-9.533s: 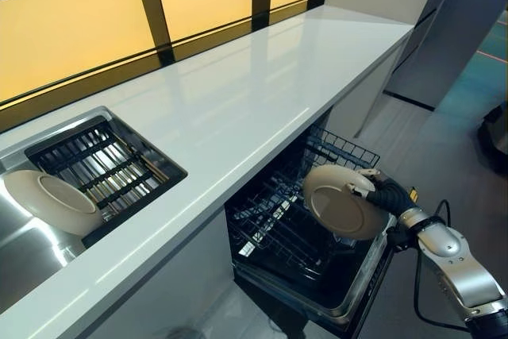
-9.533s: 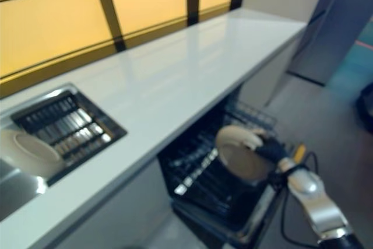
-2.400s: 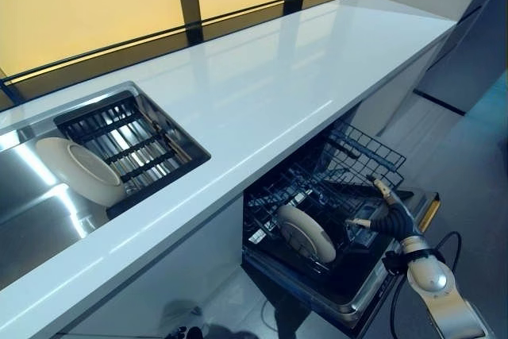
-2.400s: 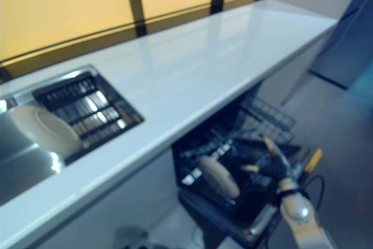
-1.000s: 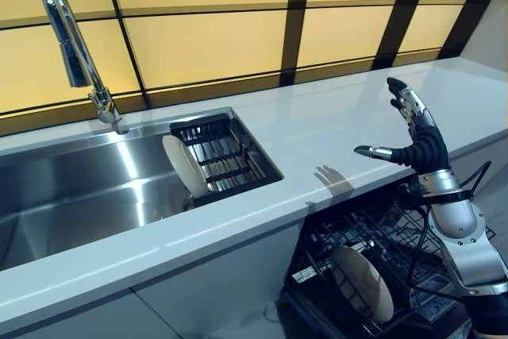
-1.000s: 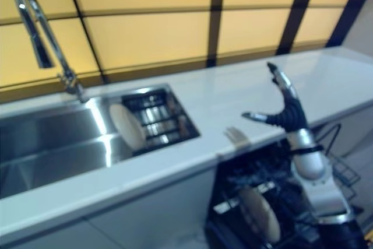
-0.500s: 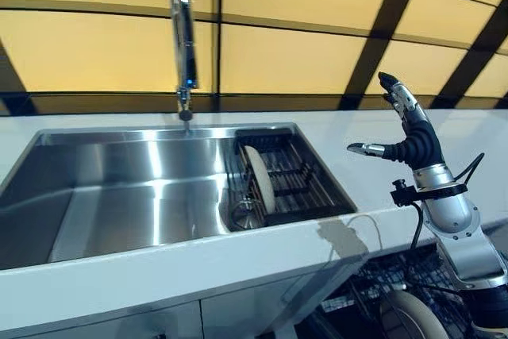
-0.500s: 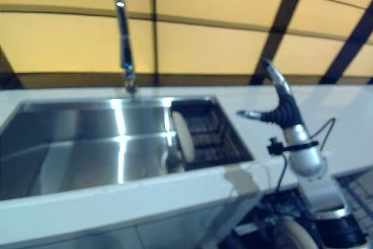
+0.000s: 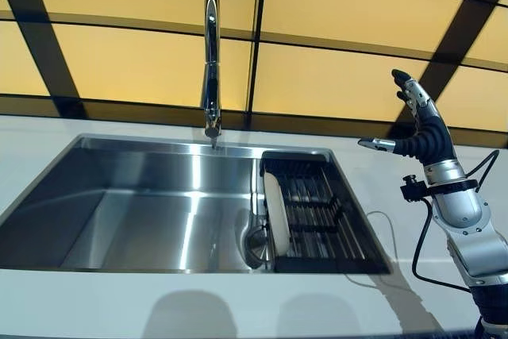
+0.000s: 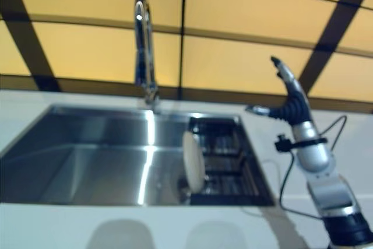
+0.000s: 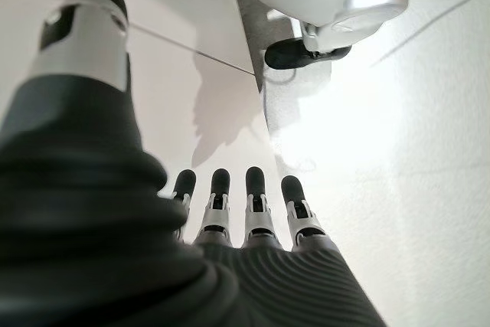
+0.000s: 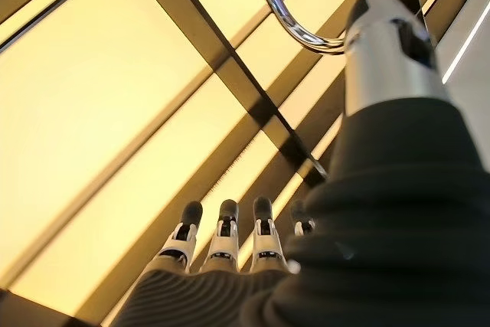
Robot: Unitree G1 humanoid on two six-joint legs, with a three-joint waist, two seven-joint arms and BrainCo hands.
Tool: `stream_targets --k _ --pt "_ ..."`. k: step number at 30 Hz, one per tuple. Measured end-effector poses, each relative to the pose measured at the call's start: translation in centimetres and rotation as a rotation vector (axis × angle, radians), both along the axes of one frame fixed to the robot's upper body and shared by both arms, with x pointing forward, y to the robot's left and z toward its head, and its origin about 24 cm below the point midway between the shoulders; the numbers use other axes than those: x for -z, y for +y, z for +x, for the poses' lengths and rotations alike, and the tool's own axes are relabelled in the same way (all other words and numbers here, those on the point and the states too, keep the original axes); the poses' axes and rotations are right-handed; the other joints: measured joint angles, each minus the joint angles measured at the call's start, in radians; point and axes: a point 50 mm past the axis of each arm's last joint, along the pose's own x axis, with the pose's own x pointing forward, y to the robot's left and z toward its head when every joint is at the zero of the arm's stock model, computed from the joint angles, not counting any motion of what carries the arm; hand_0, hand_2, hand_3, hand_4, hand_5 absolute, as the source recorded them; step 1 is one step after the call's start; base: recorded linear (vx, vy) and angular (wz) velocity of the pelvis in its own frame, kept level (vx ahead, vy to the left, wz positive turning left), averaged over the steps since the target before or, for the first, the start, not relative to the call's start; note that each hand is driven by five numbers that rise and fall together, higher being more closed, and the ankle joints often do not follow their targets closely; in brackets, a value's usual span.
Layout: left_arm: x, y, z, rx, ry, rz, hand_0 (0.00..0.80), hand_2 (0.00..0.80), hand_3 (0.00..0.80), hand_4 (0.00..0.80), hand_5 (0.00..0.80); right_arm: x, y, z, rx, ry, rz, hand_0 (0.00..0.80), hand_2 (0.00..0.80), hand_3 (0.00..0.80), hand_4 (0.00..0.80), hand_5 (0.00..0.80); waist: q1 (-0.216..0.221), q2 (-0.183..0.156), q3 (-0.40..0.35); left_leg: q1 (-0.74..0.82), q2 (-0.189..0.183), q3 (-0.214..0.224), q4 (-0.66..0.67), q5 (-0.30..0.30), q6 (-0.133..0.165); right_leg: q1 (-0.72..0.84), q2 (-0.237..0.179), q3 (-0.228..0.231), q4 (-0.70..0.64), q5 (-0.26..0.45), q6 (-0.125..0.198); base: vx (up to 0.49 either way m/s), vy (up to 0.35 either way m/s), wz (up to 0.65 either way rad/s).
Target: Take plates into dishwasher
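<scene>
- Plate [image 9: 275, 213]: in the left eye view we see one pale plate standing on edge in the sink [image 9: 119, 196], leaning against the near left side of the black rack [image 9: 317, 216] that fills the sink's right end. The tall tap [image 9: 210, 61] rises behind the basin, in front of the amber wall panels [image 9: 333, 77].
- In the same view our right hand [image 9: 419, 131] is raised above the white counter [image 9: 444, 196], to the right of the rack and well apart from the plate. Its fingers are straight and point upward, the thumb sticks out toward the sink, and it holds and touches nothing.
- The right eye view shows the same layout, with the plate [image 10: 193, 162] upright at the rack's edge.
- In the left wrist view we see our left hand [image 11: 253, 220] with fingers straight in a row and the thumb spread apart, empty, over a pale surface.
- In the right wrist view our right hand's fingers [image 12: 223, 237] are extended side by side against the amber panels, with the curved tap pipe above, gripping nothing.
</scene>
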Motion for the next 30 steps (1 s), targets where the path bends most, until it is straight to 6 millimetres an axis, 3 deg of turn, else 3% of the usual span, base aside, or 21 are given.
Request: stream_targets --k 2,6,9,10,13,16,21,26,28,30 --pt "0.0 0.0 -0.1 -0.019 -0.009 -0.007 0.0 0.0 0.0 0.0 0.0 0.1 -0.5 0.3 0.03 0.028 -0.007 0.0 0.0 0.0 0.0 0.0 0.012 0.003 0.003 0.006 0.024 0.03 0.001 -0.006 -0.018 0.006 0.023 -0.005 0.0 -0.018 -0.027 0.053 -0.162 0.04" --pt "0.2 -1.0 0.0 -0.015 -0.022 -0.035 0.0 0.0 0.0 0.0 0.0 -1.2 -1.0 0.5 0.072 0.013 -0.073 0.0 0.0 0.0 0.0 0.0 0.012 0.012 0.013 0.01 0.064 0.059 0.0 -0.015 -0.043 0.032 0.053 -0.041 -0.003 -0.041 -0.048 0.01 -0.13 0.19" --pt "0.1 -1.9 0.8 0.002 -0.055 -0.067 0.0 0.0 0.0 0.0 0.0 -2.2 -1.7 0.1 0.123 -0.014 -0.156 0.0 0.0 0.0 0.0 0.0 0.009 0.021 0.015 -0.013 0.099 0.173 0.012 -0.013 -0.044 0.037 0.051 -0.089 0.0 -0.05 -0.052 -0.006 -0.062 0.42" --pt "0.1 -2.1 1.0 0.005 -0.062 -0.072 0.0 0.0 0.0 0.0 0.0 -2.6 -1.8 0.0 0.135 -0.029 -0.175 0.0 0.0 0.0 0.0 0.0 0.009 0.023 0.014 -0.018 0.104 0.188 0.016 -0.008 -0.045 0.036 0.05 -0.102 0.0 -0.052 -0.05 0.007 -0.01 0.37" --pt "0.1 -2.0 0.9 0.005 -0.059 -0.07 0.0 0.0 0.0 0.0 0.0 -3.0 -1.8 -0.2 0.149 -0.027 -0.256 0.0 0.0 0.0 0.0 0.0 0.012 0.033 0.013 -0.016 0.103 0.182 0.007 0.009 -0.062 0.035 0.045 -0.112 0.0 -0.055 -0.043 0.021 0.002 0.15" --pt "0.1 -1.9 0.8 0.005 -0.059 -0.069 0.0 0.0 0.0 0.0 0.0 -3.6 -1.7 -0.3 0.148 -0.028 -0.361 0.0 0.0 0.0 0.0 0.0 0.01 0.034 0.012 -0.008 0.089 0.182 0.0 0.016 -0.06 0.04 0.034 -0.113 0.0 -0.054 -0.037 0.007 0.0 0.03" --pt "-0.3 -1.5 1.6 0.012 -0.085 -0.054 0.0 0.0 0.0 0.0 0.0 -6.2 -1.2 -0.9 0.143 -0.097 -0.594 0.0 0.0 0.0 0.0 0.0 0.011 0.033 0.012 -0.002 0.087 0.182 -0.001 0.014 -0.059 0.047 0.033 -0.114 0.0 -0.056 -0.033 0.0 0.0 0.0" --pt "-0.3 -1.6 1.8 0.029 -0.083 -0.051 0.0 0.0 0.0 0.0 0.0 -10.2 0.4 -1.4 0.161 -0.236 -0.961 0.0 0.0 0.0 0.0 0.0 0.013 0.03 0.007 0.002 0.091 0.184 0.0 0.014 -0.06 0.051 0.036 -0.113 -0.001 -0.058 -0.03 0.0 0.0 0.0" --pt "-0.3 -1.5 1.4 0.028 -0.073 -0.048 0.0 0.0 0.0 0.0 0.0 -10.6 0.9 -1.6 0.155 -0.279 -1.034 0.0 0.0 0.0 0.0 0.0 0.014 0.019 0.0 0.003 0.093 0.184 0.0 0.014 -0.06 0.052 0.036 -0.113 -0.004 -0.059 -0.029 0.0 0.0 0.0" --pt "-0.2 -1.4 1.2 0.035 -0.058 -0.043 0.0 0.0 0.0 0.0 0.0 -11.0 2.1 -1.7 0.15 -0.348 -1.226 0.0 0.0 0.0 0.0 0.0 0.017 0.005 -0.009 0.002 0.094 0.184 0.0 0.013 -0.061 0.052 0.038 -0.113 -0.004 -0.059 -0.029 0.0 0.0 0.0"
